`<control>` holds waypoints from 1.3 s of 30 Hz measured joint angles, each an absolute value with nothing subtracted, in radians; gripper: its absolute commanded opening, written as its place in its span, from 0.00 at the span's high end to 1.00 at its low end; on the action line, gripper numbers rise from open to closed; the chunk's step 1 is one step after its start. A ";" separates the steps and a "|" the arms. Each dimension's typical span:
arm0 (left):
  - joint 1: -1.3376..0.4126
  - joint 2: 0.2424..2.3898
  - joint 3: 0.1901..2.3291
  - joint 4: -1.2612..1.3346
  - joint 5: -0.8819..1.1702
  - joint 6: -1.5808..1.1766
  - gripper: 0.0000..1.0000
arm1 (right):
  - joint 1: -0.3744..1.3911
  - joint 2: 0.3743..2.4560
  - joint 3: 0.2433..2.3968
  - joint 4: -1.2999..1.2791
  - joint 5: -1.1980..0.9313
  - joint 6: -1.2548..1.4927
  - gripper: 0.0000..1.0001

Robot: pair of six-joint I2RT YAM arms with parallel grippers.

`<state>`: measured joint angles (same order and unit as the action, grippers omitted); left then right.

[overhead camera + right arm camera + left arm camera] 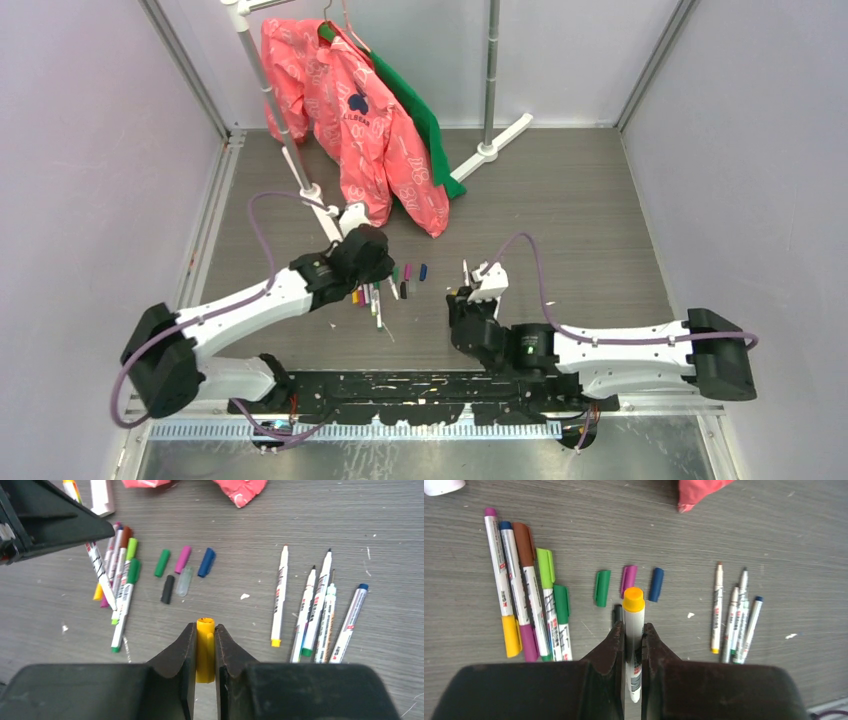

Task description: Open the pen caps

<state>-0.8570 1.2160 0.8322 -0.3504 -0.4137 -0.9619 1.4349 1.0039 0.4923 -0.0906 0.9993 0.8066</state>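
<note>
Both claws are clenched: the left gripper (634, 628) grasps a white pen (633, 617), and the right gripper (205, 626) grasps a yellow cap (205, 650).
Mid-frame in the right wrist view we see loose caps (182, 559) on the table (250, 530): green, magenta, blue, black and clear. Capped pens (131, 572) bunch at their left and uncapped pens (317, 600) lie at the right. In the left wrist view the held pen hides part of the black cap (617, 614). A pink jacket (350, 110) hangs at the overhead view's top; both wrist views cut it off.
</note>
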 measured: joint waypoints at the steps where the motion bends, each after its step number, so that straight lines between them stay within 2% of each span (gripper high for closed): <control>1: -0.839 1.250 0.841 -0.344 -0.392 -0.952 1.00 | 1.398 1.014 0.502 -0.102 0.978 0.800 0.99; 8: -0.778 1.457 0.968 -0.341 -0.312 -0.882 1.00 | 1.205 1.289 0.628 -0.093 0.793 0.735 0.99; 14: -0.778 1.477 1.046 -0.356 -0.315 -0.839 1.00 | 1.078 1.478 0.710 -0.038 0.636 0.690 0.98; 17: -0.778 1.477 1.065 -0.364 -0.329 -0.828 1.00 | 1.032 1.531 0.733 -0.005 0.571 0.674 0.90; 21: -0.778 1.476 1.065 -0.384 -0.347 -0.822 1.00 | 0.998 1.599 0.772 0.031 0.493 0.658 0.73; 24: -0.778 1.473 1.065 -0.398 -0.356 -0.810 1.00 | 0.997 1.643 0.798 0.052 0.447 0.654 0.65; 28: -0.778 1.465 1.065 -0.403 -0.361 -0.801 1.00 | 0.997 1.663 0.809 0.060 0.420 0.652 0.59; 34: -0.778 1.462 1.065 -0.405 -0.356 -0.795 1.00 | 0.992 1.637 0.804 0.054 0.437 0.648 0.57; 39: -0.778 1.486 1.094 -0.404 -0.316 -0.786 1.00 | 0.991 1.406 0.732 -0.001 0.532 0.648 0.56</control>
